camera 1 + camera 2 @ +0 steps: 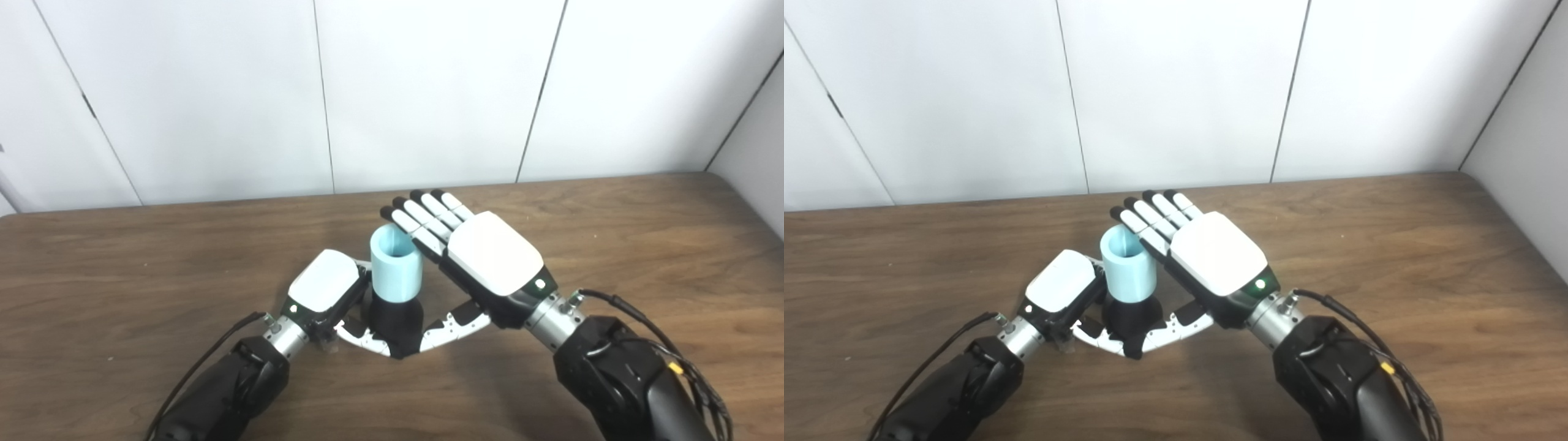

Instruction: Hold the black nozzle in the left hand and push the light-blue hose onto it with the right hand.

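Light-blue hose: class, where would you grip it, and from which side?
Grip the light-blue hose around its bare upper wall, from the right, probably. It stands upright on the black nozzle; the left hand crowds the left side, and the right hand is open beside it.

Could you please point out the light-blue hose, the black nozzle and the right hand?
light-blue hose [397, 272]: left eye view, outer wall.
black nozzle [395, 318]: left eye view, body below the hose.
right hand [1216, 254]: right eye view, white back.

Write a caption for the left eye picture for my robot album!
Light-blue hose sits on the black nozzle, left hand gripping, right hand open beside it.
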Controlling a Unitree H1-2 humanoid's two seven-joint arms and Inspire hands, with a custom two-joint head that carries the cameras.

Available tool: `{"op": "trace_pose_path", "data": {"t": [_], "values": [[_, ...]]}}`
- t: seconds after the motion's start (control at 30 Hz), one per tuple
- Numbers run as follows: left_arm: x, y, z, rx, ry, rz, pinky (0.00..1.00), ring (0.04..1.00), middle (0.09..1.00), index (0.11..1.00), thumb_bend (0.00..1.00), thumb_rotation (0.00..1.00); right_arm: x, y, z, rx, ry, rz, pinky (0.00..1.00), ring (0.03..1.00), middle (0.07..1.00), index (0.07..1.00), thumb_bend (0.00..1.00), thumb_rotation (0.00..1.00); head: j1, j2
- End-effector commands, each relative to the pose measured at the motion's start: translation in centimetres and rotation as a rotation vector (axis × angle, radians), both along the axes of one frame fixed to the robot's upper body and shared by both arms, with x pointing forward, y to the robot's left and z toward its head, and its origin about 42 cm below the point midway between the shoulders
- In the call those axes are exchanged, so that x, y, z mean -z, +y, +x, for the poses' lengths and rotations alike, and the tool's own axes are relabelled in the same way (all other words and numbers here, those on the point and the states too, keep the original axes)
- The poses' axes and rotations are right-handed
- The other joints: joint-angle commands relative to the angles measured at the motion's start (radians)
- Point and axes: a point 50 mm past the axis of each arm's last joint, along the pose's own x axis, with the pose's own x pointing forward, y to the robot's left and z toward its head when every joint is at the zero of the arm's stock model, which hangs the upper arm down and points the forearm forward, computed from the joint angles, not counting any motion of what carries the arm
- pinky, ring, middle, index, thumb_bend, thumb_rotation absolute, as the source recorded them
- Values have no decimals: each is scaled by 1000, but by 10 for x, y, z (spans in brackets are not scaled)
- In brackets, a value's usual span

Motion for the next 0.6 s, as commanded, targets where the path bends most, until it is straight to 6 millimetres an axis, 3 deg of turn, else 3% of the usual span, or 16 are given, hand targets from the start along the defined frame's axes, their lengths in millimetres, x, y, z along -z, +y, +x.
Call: {"op": "trace_pose_path", "data": {"t": [0.0, 0.57], "values": [[119, 3, -95, 36, 358, 196, 335, 408, 460, 517, 502, 0, -23, 5, 0, -11, -80, 38, 1000, 1000, 1000, 1000, 858, 890, -3, 2], [118, 3, -95, 36, 356, 201, 328, 406, 463, 526, 501, 0, -26, 12, -8, -80, -74, 55, 1000, 1000, 1000, 982, 854, 868, -1, 5]]}}
